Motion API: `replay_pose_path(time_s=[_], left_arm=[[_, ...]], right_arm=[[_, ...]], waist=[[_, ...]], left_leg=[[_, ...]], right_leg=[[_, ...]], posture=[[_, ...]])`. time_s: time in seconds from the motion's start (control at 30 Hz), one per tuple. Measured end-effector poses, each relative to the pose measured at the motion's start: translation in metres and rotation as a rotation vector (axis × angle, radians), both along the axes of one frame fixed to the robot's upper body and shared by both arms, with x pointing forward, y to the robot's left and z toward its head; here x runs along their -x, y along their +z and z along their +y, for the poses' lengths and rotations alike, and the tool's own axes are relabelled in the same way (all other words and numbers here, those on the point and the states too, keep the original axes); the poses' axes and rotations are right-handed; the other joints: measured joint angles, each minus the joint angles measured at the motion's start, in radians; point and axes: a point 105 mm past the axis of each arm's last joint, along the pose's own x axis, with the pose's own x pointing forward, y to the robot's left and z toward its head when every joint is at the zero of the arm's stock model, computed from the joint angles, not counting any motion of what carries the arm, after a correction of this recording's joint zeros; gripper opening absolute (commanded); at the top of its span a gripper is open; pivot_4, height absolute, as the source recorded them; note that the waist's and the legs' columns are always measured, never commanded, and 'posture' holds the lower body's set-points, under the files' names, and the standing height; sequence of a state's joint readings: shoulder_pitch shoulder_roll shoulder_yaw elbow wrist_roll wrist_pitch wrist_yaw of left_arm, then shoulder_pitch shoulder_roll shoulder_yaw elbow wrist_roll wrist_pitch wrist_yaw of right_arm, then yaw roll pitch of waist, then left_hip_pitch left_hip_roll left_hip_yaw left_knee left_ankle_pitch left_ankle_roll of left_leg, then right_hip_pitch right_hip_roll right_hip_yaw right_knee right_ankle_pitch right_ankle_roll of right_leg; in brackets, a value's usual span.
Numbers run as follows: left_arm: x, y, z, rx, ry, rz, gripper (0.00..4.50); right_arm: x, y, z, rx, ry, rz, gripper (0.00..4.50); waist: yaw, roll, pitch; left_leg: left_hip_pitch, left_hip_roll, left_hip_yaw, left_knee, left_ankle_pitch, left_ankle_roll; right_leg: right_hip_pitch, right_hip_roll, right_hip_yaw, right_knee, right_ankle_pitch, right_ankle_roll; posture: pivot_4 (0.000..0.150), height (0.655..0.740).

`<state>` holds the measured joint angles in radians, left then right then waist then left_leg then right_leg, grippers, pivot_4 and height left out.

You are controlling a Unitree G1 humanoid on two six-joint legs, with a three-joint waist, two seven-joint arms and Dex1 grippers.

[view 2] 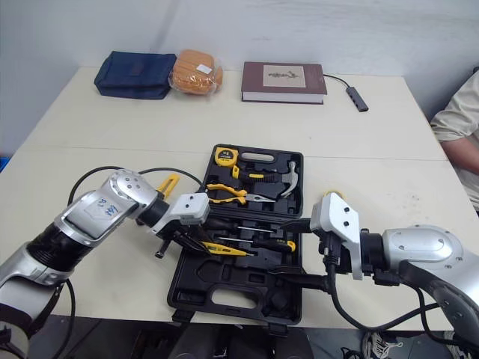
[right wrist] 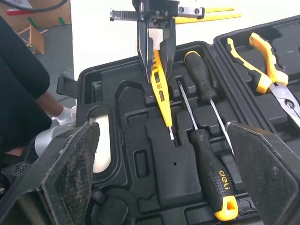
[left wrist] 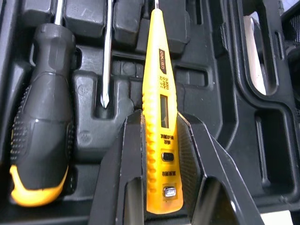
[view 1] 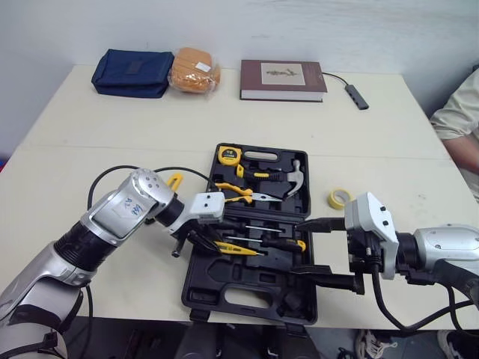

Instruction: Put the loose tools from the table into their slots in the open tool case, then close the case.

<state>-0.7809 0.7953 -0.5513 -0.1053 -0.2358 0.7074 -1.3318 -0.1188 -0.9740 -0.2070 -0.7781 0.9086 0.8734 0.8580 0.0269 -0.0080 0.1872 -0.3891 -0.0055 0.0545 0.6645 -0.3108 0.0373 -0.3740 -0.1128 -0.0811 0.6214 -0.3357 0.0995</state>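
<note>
1. Pale tabletop (view 1: 90,134), with a book (view 1: 283,79), a blue pouch (view 1: 133,72) and a bagged loaf (view 1: 194,71) along the far edge. The open tool case (view 1: 202,280) lies near the front edge, between the two arms.
2. The left tool (view 1: 200,241) is clamped on the butt end of the yellow tester pen (left wrist: 159,93). The pen lies low over the near half of the case, just beside a bare screwdriver shaft (left wrist: 107,56), its tip pointing toward the other arm.
3. The right tool (view 1: 299,247) hovers at the case's right side, fingers spread wide and holding nothing. A black screwdriver with an orange cap (right wrist: 211,159) lies below them.
4. Pliers (view 1: 236,193), a hammer (view 1: 293,179) and a tape measure (view 1: 229,155) sit in the far half. A yellow tape roll (view 1: 339,198) lies on the tabletop just right of the case.
5. The pen looks slanted across the moulding, and I cannot tell whether it is fully down in its groove.
6. Likely risks:
   - If the pen is let go while it rides on a ridge, it could roll out of line and block the lid.
   - If it is pressed down at a slant, it could wedge against the neighbouring shaft.
   - The fingers could drag the pen back out as they withdraw.
   - The wide right fingers could nudge the seated screwdrivers.
   - If the case is closed now, the tape roll would be left outside.
</note>
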Motion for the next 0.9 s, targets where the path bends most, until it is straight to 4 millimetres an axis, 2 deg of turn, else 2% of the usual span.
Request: replay_pose_path(time_s=[0.2,0.27,0.3,0.43,0.67,0.8,0.9], left_arm=[[0.000,0.000,-0.001,0.001,-0.003,-0.001,0.28],[0.000,0.000,-0.002,0.002,-0.005,-0.005,1.32],[0.000,0.000,-0.002,0.003,-0.012,-0.006,1.60],[0.002,0.002,-0.002,0.003,-0.033,-0.017,3.25],[-0.007,0.029,0.013,0.069,0.013,-0.108,3.25],[-0.009,0.027,0.006,0.177,-0.017,-0.176,3.25],[-0.010,0.019,-0.002,0.290,-0.032,-0.193,2.40]], right_arm=[[0.000,0.000,0.000,0.000,-0.002,0.000,4.50],[0.000,0.000,0.000,0.000,-0.003,0.000,4.50],[0.000,0.000,0.000,0.000,-0.004,-0.001,4.50],[0.000,0.000,0.000,0.000,-0.005,-0.002,4.50],[0.000,0.000,0.000,-0.002,-0.004,-0.004,4.50],[0.000,0.000,0.000,-0.004,-0.003,-0.007,4.50],[0.000,0.000,0.000,-0.005,-0.002,-0.009,4.50]], waist=[[-0.001,0.000,0.000],[-0.001,0.000,0.000],[-0.001,0.000,0.000],[0.000,0.000,0.000],[-0.005,0.000,0.000],[-0.004,0.000,0.000],[-0.003,0.000,0.000]], left_leg=[[0.000,0.000,-0.001,0.001,0.000,0.000],[0.000,0.000,-0.001,0.001,0.000,0.000],[0.000,0.000,-0.001,0.001,0.000,0.000],[0.001,0.000,-0.001,0.002,0.001,0.001],[0.000,0.000,-0.002,0.001,0.001,0.000],[0.000,0.000,-0.001,0.002,0.001,0.000],[0.000,0.000,-0.002,0.003,0.001,0.000]], right_leg=[[0.001,0.000,0.000,0.000,0.000,0.000],[0.001,0.000,0.000,0.000,0.000,0.000],[0.001,0.000,0.000,0.000,0.000,0.000],[0.001,-0.001,0.000,0.000,0.000,0.000],[0.000,-0.001,0.000,0.001,0.000,0.000],[0.001,-0.001,-0.001,0.001,0.000,0.000],[0.001,-0.001,-0.002,0.001,0.000,0.001]], posture=[[0.150,0.7400],[0.150,0.7400],[0.150,0.7400],[0.150,0.7400],[0.150,0.7400],[0.150,0.7400],[0.150,0.7400]])
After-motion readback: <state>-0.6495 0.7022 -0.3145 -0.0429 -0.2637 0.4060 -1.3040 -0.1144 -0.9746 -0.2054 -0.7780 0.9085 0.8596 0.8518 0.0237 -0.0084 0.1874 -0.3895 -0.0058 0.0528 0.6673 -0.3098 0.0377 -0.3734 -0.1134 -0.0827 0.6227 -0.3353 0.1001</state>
